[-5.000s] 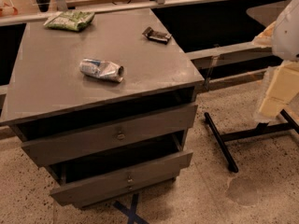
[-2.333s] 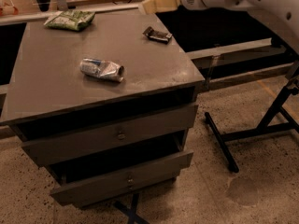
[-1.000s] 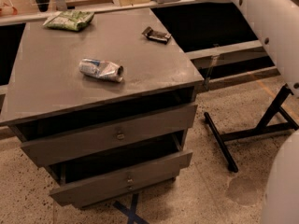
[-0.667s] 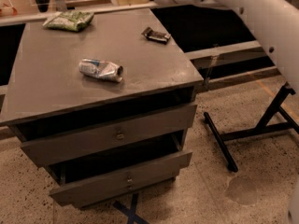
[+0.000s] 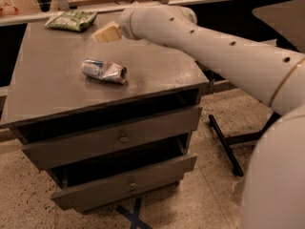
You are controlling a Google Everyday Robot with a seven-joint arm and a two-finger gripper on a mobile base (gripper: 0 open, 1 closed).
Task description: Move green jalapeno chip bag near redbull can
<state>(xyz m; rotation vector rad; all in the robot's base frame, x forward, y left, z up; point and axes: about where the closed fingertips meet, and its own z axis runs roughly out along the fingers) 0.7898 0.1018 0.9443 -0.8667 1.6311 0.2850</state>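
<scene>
Jaws swung left, beside green jalapeno chip bag (image 5: 71, 19) at rear table (image 5: 47, 92) edge.

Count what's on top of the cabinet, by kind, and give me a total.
Chip bags: 1, the green jalapeno chip bag
Cans: 1, the crushed redbull can
Total: 2 visible
The end effector hovers beside the bag.

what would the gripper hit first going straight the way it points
Likely the green chip bag, just beyond the gripper at the table's back edge; depth is unclear.
</scene>
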